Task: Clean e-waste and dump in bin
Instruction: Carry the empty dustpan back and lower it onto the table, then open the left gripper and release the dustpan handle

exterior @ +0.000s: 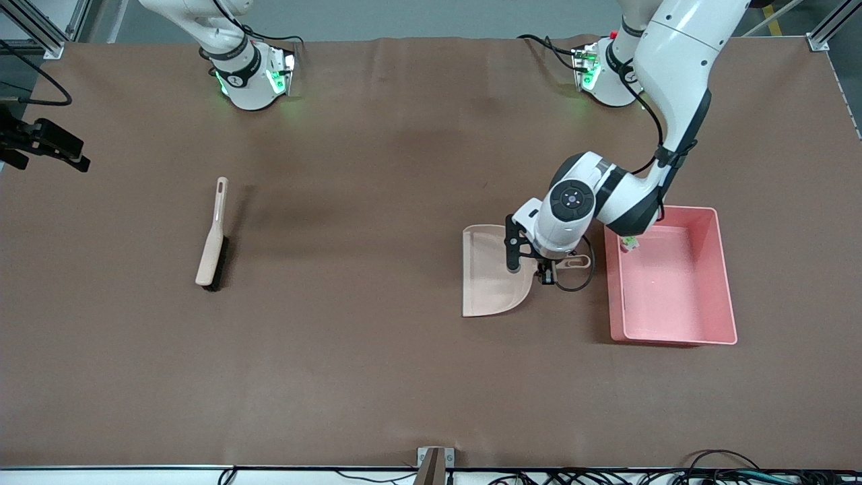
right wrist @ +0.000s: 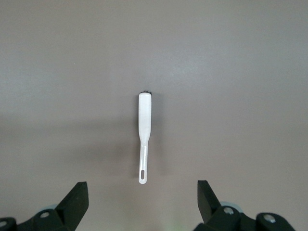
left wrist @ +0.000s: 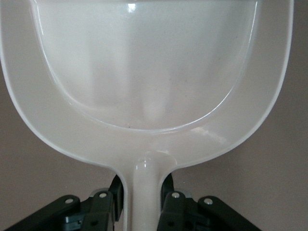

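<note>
1. Toward the left arm's end of the worktop (exterior: 377, 377), about midway between the robots' edge and the camera's edge, the beige dustpan (exterior: 490, 273) lies flat, its mouth pointing toward the right arm's end and its handle toward the bin (exterior: 720, 269).
2. The left gripper (exterior: 547, 271) is low at that handle. In the left wrist view its fingers (left wrist: 103, 207) stand on either side of the handle stem, very close to it, and they still grip it.
3. The pan sits just beside the bin, which fits a pan set down next to the place of dumping; that is a judgement.
4. The pan's tray looks bare in the left wrist view: no piece lies in it.
5. The bin, a pink low-walled tub, stands nearer the left arm's end than the pan. One small piece of e-waste (exterior: 630, 243), whitish with green, shows in the bin's corner nearest the robots' edge and the pan. The dark brown piece I cannot find; the arm covers part of that corner.
6. The brush (exterior: 213, 236) lies alone toward the right arm's end, bristles pointing at the camera's edge.
7. The right gripper (right wrist: 142, 202) waits high over the brush, fingers spread wide and holding nothing.
</note>
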Motion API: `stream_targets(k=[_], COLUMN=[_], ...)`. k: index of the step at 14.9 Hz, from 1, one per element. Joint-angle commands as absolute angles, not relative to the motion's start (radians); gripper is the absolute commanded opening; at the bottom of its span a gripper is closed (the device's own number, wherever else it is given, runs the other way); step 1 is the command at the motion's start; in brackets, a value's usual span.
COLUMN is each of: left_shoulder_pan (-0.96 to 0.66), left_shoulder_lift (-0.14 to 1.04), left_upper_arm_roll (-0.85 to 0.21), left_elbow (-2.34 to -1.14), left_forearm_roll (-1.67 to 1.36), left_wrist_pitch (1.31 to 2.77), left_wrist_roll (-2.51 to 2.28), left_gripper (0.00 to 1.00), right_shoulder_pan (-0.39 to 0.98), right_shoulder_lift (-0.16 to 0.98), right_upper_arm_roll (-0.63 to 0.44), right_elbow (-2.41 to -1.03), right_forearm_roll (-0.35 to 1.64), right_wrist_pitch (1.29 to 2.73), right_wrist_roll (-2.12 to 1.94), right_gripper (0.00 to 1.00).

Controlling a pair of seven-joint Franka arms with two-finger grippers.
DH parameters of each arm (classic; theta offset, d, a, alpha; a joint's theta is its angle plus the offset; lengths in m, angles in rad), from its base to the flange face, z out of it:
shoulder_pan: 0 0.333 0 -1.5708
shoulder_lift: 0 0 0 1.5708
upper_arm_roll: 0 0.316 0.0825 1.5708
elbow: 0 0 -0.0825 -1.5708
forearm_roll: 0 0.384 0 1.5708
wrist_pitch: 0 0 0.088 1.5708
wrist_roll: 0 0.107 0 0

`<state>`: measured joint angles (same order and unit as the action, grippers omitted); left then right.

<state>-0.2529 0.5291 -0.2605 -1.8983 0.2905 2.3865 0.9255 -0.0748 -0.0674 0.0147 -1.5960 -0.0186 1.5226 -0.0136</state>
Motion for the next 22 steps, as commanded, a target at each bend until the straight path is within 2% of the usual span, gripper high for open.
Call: stream_targets(k=[1, 2, 3, 4, 5, 8, 15, 22], left_shoulder_pan=[-0.272, -0.273, -0.273, -0.273, -0.275, -0.288, -0.272, -0.132], left_shoulder_lift=[0.552, 0.555, 0.557, 0.557, 0.555, 0.510, 0.270, 0.075], left_upper_arm_roll=[-0.244, -0.244, -0.244, -0.244, -0.236, -0.215, -0.173, -0.167], left_elbow=[-1.882, -1.881, -1.881, -1.881, -1.875, -1.855, -1.815, -1.792], left_forearm_roll=[0.305, 0.304, 0.302, 0.301, 0.296, 0.287, 0.149, 0.064], left_wrist_pitch=[2.398, 2.404, 2.404, 2.404, 2.404, 2.378, 2.129, 1.942], left_wrist_roll=[0.940, 0.940, 0.930, 0.924, 0.919, 0.864, 0.346, -0.011], left_gripper=[0.10, 0.18, 0.37, 0.73, 1.00, 1.00, 1.00, 1.00], right_shoulder_pan=[-0.072, -0.072, -0.069, -0.069, -0.069, -0.067, -0.071, -0.072], right_shoulder_lift=[-0.078, -0.077, -0.077, -0.077, -0.077, -0.077, -0.077, -0.077], right_upper_arm_roll=[0.014, 0.014, 0.014, 0.014, 0.014, 0.017, 0.017, 0.015], right_elbow=[-1.611, -1.611, -1.611, -1.611, -1.611, -1.611, -1.609, -1.612], right_forearm_roll=[-0.023, -0.023, -0.023, -0.023, -0.023, -0.023, -0.021, -0.020], right_wrist_pitch=[1.531, 1.531, 1.531, 1.529, 1.528, 1.528, 1.532, 1.529], right_wrist_roll=[-0.018, -0.017, -0.015, -0.015, -0.015, -0.015, -0.015, -0.014], right_gripper=[1.00, 1.00, 1.00, 1.00, 1.00, 1.00, 1.00, 1.00])
